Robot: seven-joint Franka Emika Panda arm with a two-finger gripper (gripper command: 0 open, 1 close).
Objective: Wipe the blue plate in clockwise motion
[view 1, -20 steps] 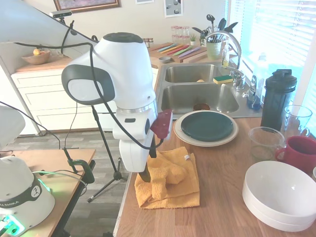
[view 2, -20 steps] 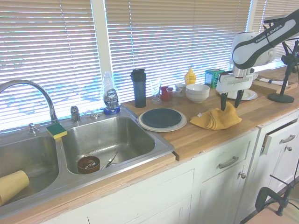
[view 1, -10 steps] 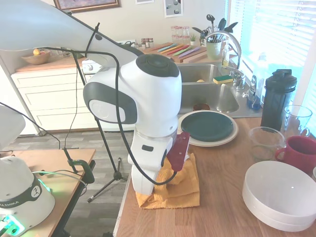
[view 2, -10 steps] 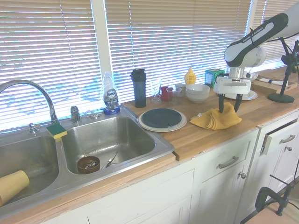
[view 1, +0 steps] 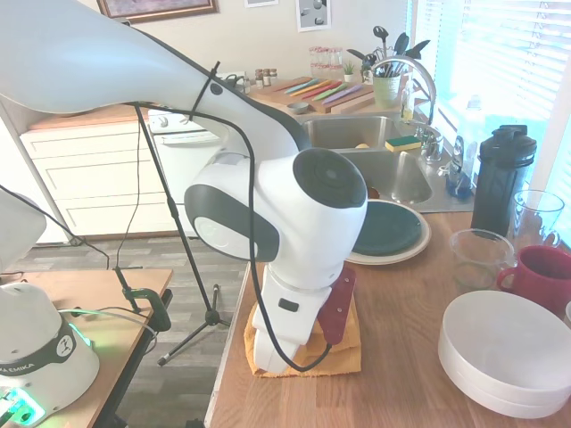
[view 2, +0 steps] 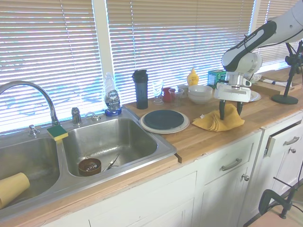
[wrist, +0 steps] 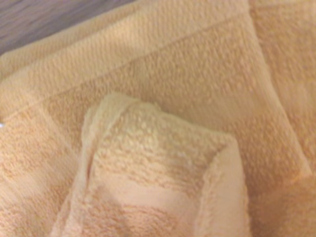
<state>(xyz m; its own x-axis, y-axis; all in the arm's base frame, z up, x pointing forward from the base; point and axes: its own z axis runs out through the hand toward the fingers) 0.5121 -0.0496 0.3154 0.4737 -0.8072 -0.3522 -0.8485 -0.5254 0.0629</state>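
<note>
Gripper (view 2: pixel 228 113) is down on the orange towel (view 2: pixel 218 121), fingers spread apart, one dark finger (view 2: pixel 221 112) on each side of the raised fold in the middle of the cloth. Tips sit in or against the fabric; nothing is clamped between them. In the first exterior view the arm's body hides the claw completely, only the towel edge (view 1: pixel 343 357) shows under it. Wrist view is filled with towel (wrist: pixel 163 148), a bunched ridge up close, slightly blurred.

Blue plate (view 2: pixel 164 119) sits on top of the cream plate (view 2: pixel 180 126) on the wooden counter (view 2: pixel 203 142), between the sink (view 2: pixel 109 142) and the towel, clear of the gripper. Stacked white bowls (view 2: pixel 200 93) sit behind the towel
</note>
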